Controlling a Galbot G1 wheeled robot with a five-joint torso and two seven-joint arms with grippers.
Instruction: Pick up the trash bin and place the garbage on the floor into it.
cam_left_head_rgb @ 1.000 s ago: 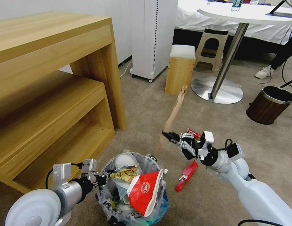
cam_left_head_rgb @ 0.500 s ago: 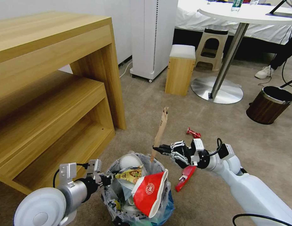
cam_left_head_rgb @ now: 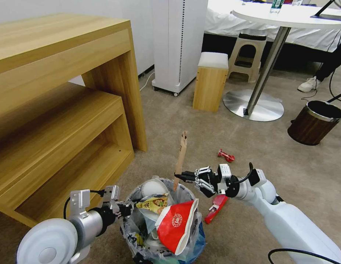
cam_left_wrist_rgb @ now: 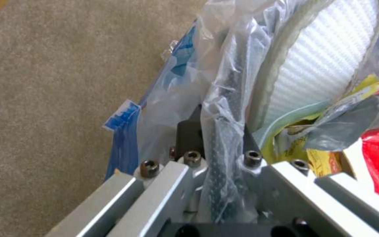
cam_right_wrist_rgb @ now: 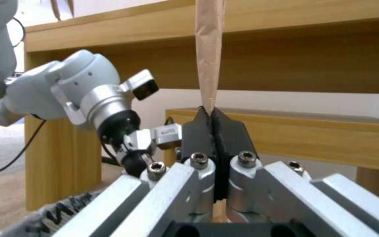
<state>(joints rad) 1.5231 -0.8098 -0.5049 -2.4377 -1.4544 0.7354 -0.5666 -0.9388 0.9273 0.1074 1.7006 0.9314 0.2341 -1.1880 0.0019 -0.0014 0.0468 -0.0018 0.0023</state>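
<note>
The trash bin is blue, lined with a crinkly clear bag, and stands at the front centre. My left gripper is shut on its near-left rim. Inside lie a red-white crushed bowl, a white slipper and a yellow packet. My right gripper is shut on the lower end of a brown stick, which stands nearly upright over the bin's far rim. In the right wrist view the stick rises from the closed fingertips. More garbage, two red wrappers, lies on the carpet.
A large wooden shelf unit fills the left side. Behind stand a white appliance, a wooden stool and a round table's metal base. A brown wood-patterned bin sits at the right.
My right gripper has carried the stick left and nearer, to just over the bin's far rim, and the stick now stands more upright. The bin and left gripper shifted slightly right.
</note>
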